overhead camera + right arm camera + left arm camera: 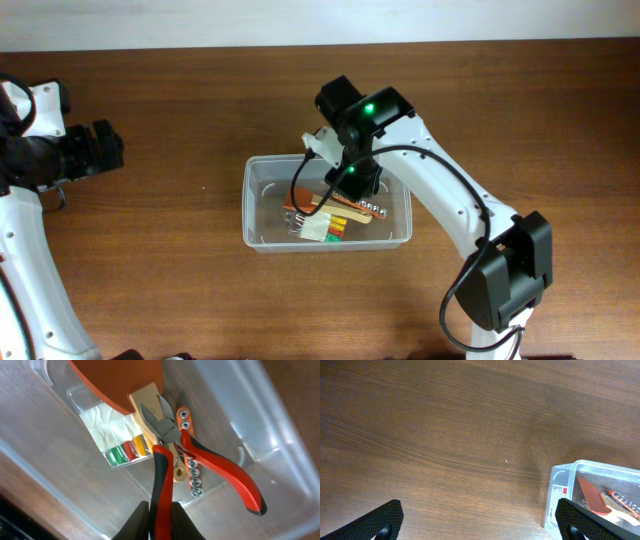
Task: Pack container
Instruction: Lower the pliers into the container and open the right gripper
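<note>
Dark brown wood-grain table [150, 250], pale wall strip [300, 20] behind, clear container [247, 205] centred

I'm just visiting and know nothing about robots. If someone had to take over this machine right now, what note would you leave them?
Left hand: open, holding nothing, off to the left over the table, away from the container.
Right hand: shut on one handle of the red cutters, above the container.
Already in the container: orange spatula, packet of coloured pieces, strip of sockets. The cutters sit over them.
Done: those three are packed.
Left: probably let go of the cutters and lift the right hand away.
</note>
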Robot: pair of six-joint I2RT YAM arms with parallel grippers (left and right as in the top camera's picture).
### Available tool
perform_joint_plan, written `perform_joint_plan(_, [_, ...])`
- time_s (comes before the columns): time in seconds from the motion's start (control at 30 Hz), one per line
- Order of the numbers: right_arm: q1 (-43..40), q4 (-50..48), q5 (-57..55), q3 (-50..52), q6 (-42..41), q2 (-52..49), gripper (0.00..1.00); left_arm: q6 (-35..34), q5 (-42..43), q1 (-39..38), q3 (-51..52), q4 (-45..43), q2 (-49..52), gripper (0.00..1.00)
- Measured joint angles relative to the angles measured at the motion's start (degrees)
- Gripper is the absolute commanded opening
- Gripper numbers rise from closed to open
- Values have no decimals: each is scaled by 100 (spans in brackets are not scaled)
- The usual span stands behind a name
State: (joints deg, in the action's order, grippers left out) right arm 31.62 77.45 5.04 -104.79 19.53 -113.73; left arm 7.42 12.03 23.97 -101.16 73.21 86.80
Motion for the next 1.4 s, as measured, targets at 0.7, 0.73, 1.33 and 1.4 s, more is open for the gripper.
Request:
perform_joint_plan(0.7, [0, -774, 46, 809, 20, -2, 30, 0, 2, 0, 0, 0, 0, 99])
perform_joint_plan(0.73, [0, -782, 46, 815, 17, -2, 31, 0, 2, 0, 0, 0, 0, 99])
perform_joint_plan(1.33, [-39, 483, 28, -1290, -402, -37, 99, 0, 0, 0, 0, 0, 0, 99])
perform_joint_plan(1.4, [-109, 741, -61, -1766, -590, -37, 99, 0, 2, 0, 0, 0, 0, 99])
